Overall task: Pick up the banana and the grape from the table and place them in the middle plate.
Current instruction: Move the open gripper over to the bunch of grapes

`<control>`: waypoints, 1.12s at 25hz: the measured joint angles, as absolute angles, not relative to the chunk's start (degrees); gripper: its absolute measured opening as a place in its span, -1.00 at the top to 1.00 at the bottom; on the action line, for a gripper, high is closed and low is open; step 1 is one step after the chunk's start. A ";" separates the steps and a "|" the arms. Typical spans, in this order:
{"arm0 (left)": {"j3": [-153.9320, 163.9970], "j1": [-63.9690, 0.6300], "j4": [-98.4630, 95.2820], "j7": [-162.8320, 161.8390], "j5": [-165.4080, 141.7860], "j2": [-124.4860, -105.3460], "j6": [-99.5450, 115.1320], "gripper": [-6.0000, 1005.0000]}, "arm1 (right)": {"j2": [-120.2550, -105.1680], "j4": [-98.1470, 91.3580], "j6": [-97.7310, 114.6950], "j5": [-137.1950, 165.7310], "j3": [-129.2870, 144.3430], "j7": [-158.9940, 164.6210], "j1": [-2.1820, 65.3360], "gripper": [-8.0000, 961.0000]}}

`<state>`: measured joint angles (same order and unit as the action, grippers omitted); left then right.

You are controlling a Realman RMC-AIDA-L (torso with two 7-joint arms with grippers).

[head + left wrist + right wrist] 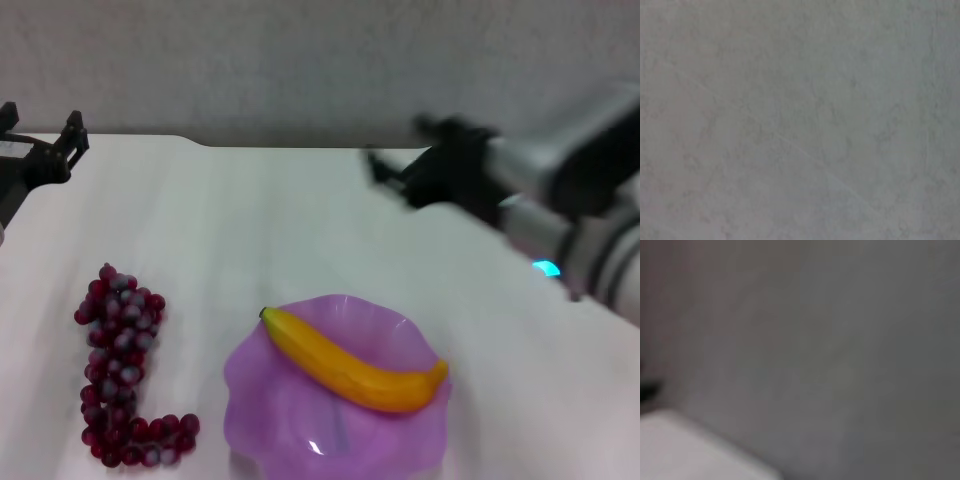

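Observation:
The yellow banana (352, 364) lies across the purple scalloped middle plate (290, 420) at the front centre of the white table (300, 230). The dark red grape (118, 360) bunch lies on the table left of the plate, clear of it. My right gripper (400, 150) is in the air beyond the plate towards the right, blurred, its fingers apart and empty. My left gripper (42, 125) is at the far left near the table's far edge, open and empty. Neither wrist view shows the fruit or the plate.
A grey wall (300, 60) rises behind the table's notched far edge. The left wrist view shows only a plain grey surface (800, 120). The right wrist view shows grey wall and a white table corner (685, 450).

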<state>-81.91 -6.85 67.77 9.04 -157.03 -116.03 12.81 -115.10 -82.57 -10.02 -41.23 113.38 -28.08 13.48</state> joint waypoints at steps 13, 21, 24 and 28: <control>-79.65 -5.36 70.25 10.92 -157.07 -115.96 12.52 -0.43 | -115.27 -72.46 13.12 -41.65 101.29 -20.90 1.13 -0.49; -78.53 -2.40 79.36 15.04 -157.06 -116.05 -1.22 -0.42 | -115.16 -61.93 16.38 -41.66 94.90 -14.12 1.42 -0.49; -78.57 -1.51 84.38 15.56 -157.06 -116.13 -10.28 -0.42 | -115.14 -61.27 16.45 -41.66 94.40 -14.04 1.41 -0.49; -81.46 -2.63 91.36 14.36 -156.72 -116.20 -29.65 -0.42 | -115.13 -61.38 16.37 -41.66 94.35 -13.99 1.40 -0.49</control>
<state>-81.46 -2.63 91.36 14.36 -156.72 -116.20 -29.65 -115.13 -61.38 16.37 -41.66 94.35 -13.99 1.40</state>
